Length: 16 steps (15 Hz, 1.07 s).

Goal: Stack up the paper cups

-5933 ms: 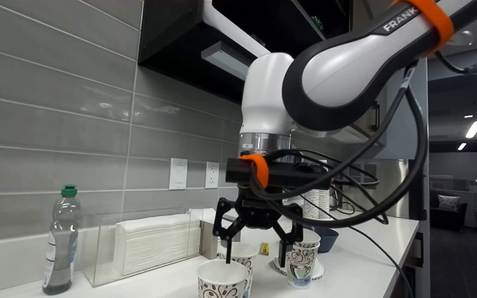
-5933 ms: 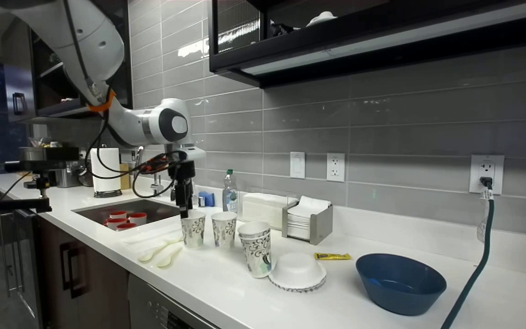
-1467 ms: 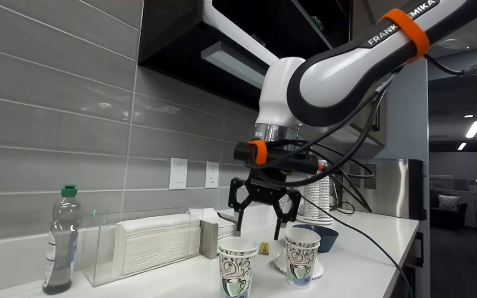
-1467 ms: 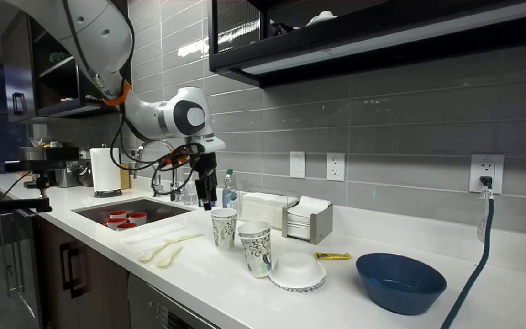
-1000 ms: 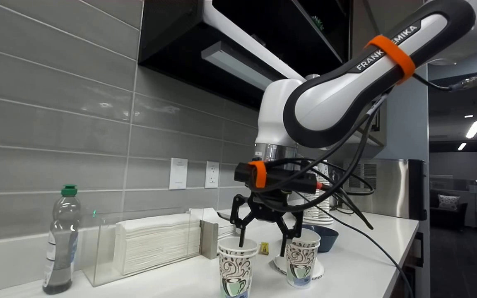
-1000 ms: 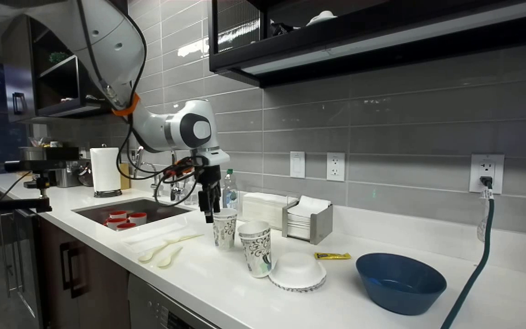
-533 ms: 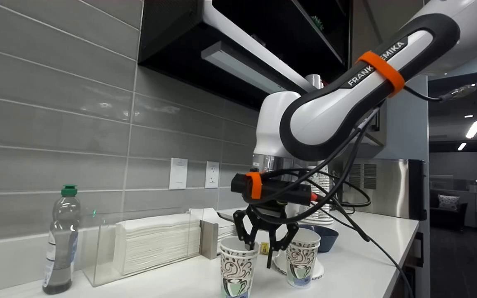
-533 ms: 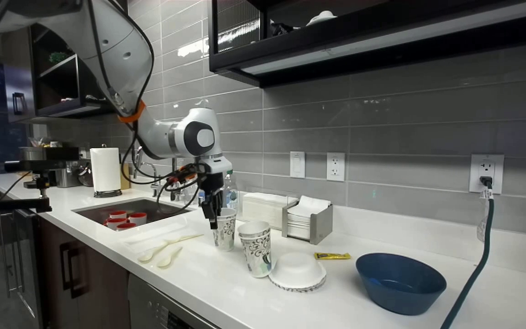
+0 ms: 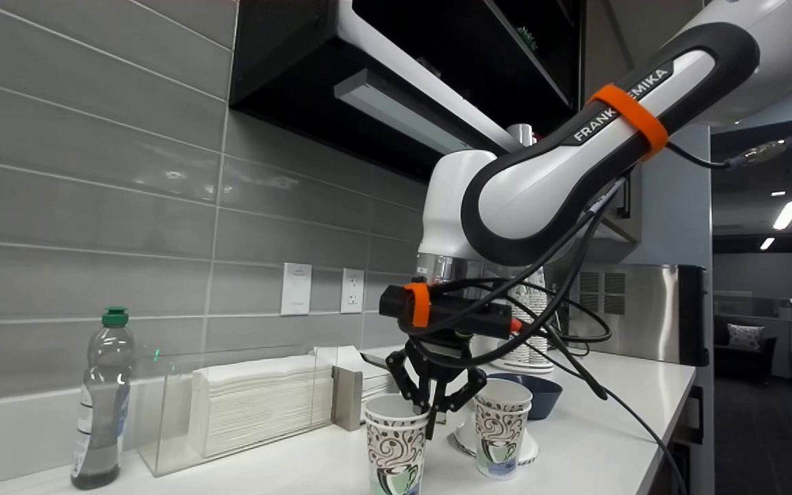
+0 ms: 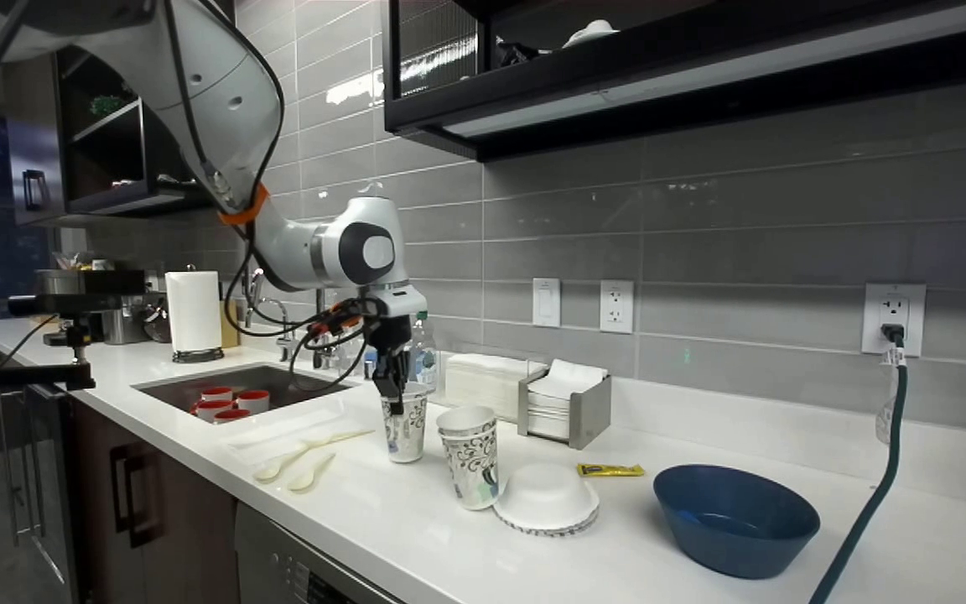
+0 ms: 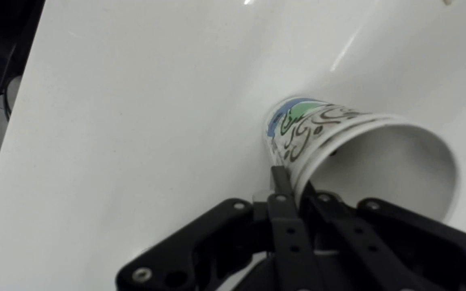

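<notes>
The fingers (image 11: pixel 281 182) are clamped on the wall of the held paper cups (image 9: pixel 396 447), with 1 finger inside the mouth and 1 outside, the rim caught between them. These cups are mouth up and show 2 nested rims; whether their base rests on the counter (image 10: pixel 617 537) cannot be told for sure. They are near the free paper cups (image 10: pixel 470 460), with a gap between in both exterior views. The free paper cups stand upright on the counter, also with 2 nested rims. In an exterior view, an upside-down white bowl (image 10: pixel 546 499) sits just to the right of the free paper cups; farther to their right are a yellow packet (image 10: pixel 610 471) and, well apart, a dark blue bowl (image 10: pixel 726 558). Behind the free paper cups and to their right is a metal holder (image 10: pixel 592 415) with napkins (image 10: pixel 567 379). To their left lie pale spoons (image 10: pixel 307 476), and farther left of the cups is a sink (image 10: pixel 166 393) with 4 red-and-white mugs (image 10: pixel 252 401) in it. A clear bottle (image 9: pixel 104 399) with a green cap (image 9: pixel 115 316) stands well apart from the free paper cups, to their left in an exterior view.
</notes>
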Motion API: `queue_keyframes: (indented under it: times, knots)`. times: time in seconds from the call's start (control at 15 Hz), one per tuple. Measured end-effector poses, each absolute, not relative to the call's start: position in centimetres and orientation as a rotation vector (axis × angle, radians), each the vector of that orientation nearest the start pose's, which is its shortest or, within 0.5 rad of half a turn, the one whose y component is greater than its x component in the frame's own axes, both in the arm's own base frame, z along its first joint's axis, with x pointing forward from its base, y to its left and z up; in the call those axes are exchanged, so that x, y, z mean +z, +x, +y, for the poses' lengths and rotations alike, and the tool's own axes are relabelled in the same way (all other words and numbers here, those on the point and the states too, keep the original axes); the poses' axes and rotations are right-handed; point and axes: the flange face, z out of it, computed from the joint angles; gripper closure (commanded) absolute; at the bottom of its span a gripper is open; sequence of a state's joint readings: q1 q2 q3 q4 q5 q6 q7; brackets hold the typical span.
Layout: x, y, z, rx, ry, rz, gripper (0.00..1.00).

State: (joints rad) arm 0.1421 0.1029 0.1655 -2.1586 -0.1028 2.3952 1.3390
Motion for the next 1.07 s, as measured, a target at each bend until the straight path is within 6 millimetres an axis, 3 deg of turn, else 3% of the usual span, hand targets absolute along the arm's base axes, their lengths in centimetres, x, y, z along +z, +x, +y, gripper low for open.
queue_keyframes:
  times: [0.13,0.33,0.8,0.93,1.07]
  knots:
    - [37.6,53.6,17.1,-0.230,-2.715,1.413,0.99]
    - [41.6,52.1,16.7,-0.302,-2.683,1.413,0.99]
    - [52.3,43.9,11.7,-0.522,-2.524,1.712,0.99]
    - [53.4,42.3,9.9,-0.589,-2.477,1.836,0.99]
    - [53.2,41.7,8.6,-0.629,-2.442,1.940,0.99]
